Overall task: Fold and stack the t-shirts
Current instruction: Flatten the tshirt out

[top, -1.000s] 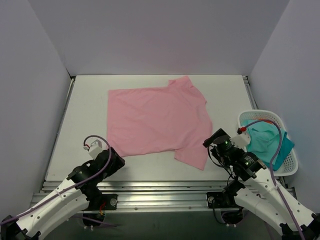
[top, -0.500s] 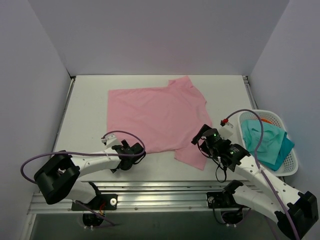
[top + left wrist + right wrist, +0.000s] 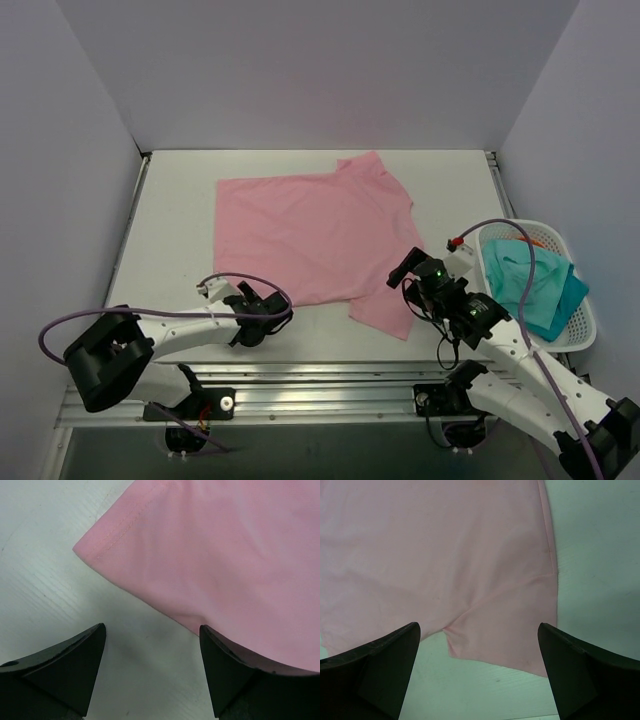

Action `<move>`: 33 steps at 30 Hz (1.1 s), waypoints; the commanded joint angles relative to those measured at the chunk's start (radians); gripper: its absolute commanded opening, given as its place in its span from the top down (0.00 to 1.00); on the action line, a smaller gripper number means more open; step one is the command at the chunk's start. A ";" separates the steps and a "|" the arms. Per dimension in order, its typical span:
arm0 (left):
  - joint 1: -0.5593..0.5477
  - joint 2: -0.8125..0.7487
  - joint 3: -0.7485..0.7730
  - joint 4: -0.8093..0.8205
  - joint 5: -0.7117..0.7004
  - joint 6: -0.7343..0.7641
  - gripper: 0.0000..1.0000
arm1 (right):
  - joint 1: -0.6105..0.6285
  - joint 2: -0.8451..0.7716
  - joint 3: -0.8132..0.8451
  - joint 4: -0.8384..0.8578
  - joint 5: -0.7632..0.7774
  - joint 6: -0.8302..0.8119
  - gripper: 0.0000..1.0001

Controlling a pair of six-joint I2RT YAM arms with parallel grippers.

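The pink t-shirt (image 3: 310, 240) is lying spread flat in the middle of the white table (image 3: 165, 230), unfolded. One short sleeve is pointing to 1 o'clock and the other is sticking out at 5 o'clock.

The left gripper (image 3: 272, 316) is reaching in low at the shirt's 7 o'clock corner, just off the hem. Its jaws are standing wide apart and gripping nothing. From its wrist camera, the stitched hem corner is showing at 11 o'clock. One dark finger (image 3: 70, 665) is sitting over bare table, and the other is lying right at the cloth's edge. I cannot tell whether that one is touching the cloth.

The right gripper (image 3: 403, 272) is hanging at the shirt's 4 o'clock side, beside the near sleeve. Its jaws are gaping as wide as they go, and nothing is in them. Its wrist camera is looking down on the sleeve and the notch where it joins the body, both lying between the two spread fingers (image 3: 375, 670).

Off the table at 3 o'clock, a white slatted basket (image 3: 580, 335) is holding a crumpled teal cloth (image 3: 545, 290). The right arm's purple cable is looping over it.
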 commanded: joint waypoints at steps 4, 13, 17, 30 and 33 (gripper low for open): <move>-0.048 -0.112 -0.026 -0.115 -0.024 -0.159 0.16 | 0.008 0.039 0.045 -0.025 0.051 -0.001 0.00; -0.016 -0.069 -0.030 -0.053 -0.050 -0.133 0.15 | 0.008 0.098 0.072 -0.002 0.043 -0.009 0.00; 0.015 -0.043 -0.039 0.005 -0.050 -0.088 0.15 | 0.008 0.098 0.068 -0.002 0.056 -0.013 0.00; 0.136 -0.074 -0.076 0.180 -0.015 0.109 0.23 | 0.008 0.100 0.042 0.010 0.059 -0.015 0.00; 0.139 -0.074 -0.081 0.203 -0.009 0.128 0.33 | 0.008 0.103 0.045 0.003 0.063 -0.013 0.00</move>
